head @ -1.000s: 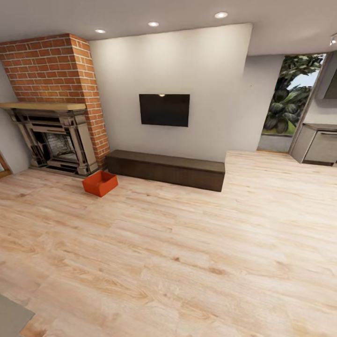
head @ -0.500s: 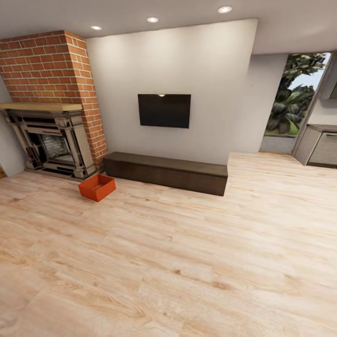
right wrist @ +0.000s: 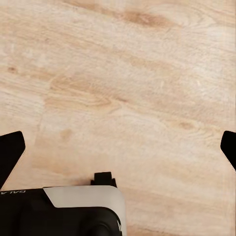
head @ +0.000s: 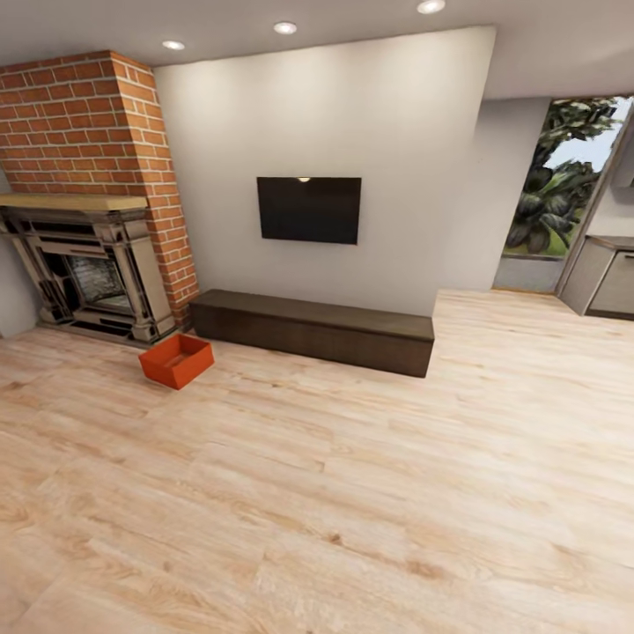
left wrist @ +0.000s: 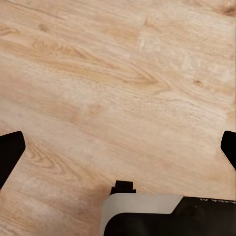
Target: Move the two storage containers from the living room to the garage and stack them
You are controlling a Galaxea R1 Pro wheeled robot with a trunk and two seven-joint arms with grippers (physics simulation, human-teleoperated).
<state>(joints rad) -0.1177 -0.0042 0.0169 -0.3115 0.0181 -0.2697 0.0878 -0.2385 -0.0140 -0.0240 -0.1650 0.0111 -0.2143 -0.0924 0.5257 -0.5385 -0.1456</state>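
The robot is in the living room (head: 317, 264), looking across a big wood plank floor (head: 352, 493).

On the far left stands the fireplace (head: 88, 269) under a red brick chimney (head: 97, 123). Just in front of the fireplace's right corner sits one orange-red storage container (head: 176, 360). It rests flat on the planks with its open top up, and it is turned a bit so one corner points toward the camera. It is close to the left end of the long dark bench (head: 313, 331) but does not touch it. The bench runs along the foot of the pale wall, and a black TV (head: 309, 210) hangs on the wall above it. Past the right end of the bench the planks go on to a tall window (head: 559, 189) with green leaves outside and a grey cabinet (head: 610, 283) at the right edge.

Between the camera and the container the planks are bare and wide.

The left gripper (left wrist: 118, 150) has its jaws spread wide with nothing between them; only dark tips (left wrist: 10, 153) peek in at the picture's two sides. Bare planks lie ahead of these jaws. The right gripper (right wrist: 118, 150) also has its jaws spread wide and free, with bare planks ahead of them too.
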